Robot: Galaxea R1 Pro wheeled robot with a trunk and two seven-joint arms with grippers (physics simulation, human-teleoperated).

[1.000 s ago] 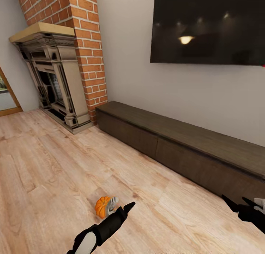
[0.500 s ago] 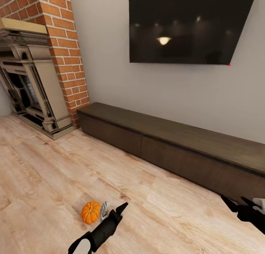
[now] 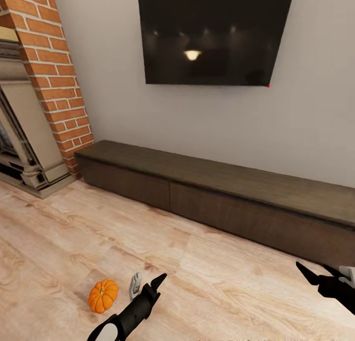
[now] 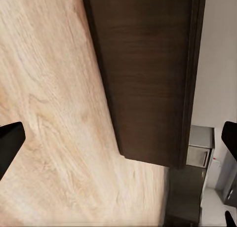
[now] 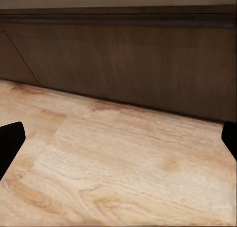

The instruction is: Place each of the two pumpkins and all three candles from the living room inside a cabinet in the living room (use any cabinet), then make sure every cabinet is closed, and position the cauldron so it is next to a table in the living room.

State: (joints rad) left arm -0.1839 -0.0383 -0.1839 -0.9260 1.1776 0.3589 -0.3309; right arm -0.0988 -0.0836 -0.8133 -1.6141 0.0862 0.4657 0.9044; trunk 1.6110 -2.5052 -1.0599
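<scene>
**Risk: pumpkin left behind on the floor**

One pumpkin (image 3: 103,295) lies on the wood floor (image 3: 212,277), just beside the left gripper (image 3: 147,286), whose fingers are spread and empty. The right gripper (image 3: 320,273), also spread and empty, hangs near the cabinet (image 3: 222,203), whose fronts look closed. A low arm sweep could knock the round pumpkin rolling out of reach.

You have bare floor (image 3: 207,262) across the middle of the frame, between both arms and the cabinet (image 3: 222,203). The cabinet blocks the way along the wall, its fronts flush. At lower left a pumpkin (image 3: 103,295) sits on the floor. The fireplace (image 3: 24,148) stands at left edge.
</scene>
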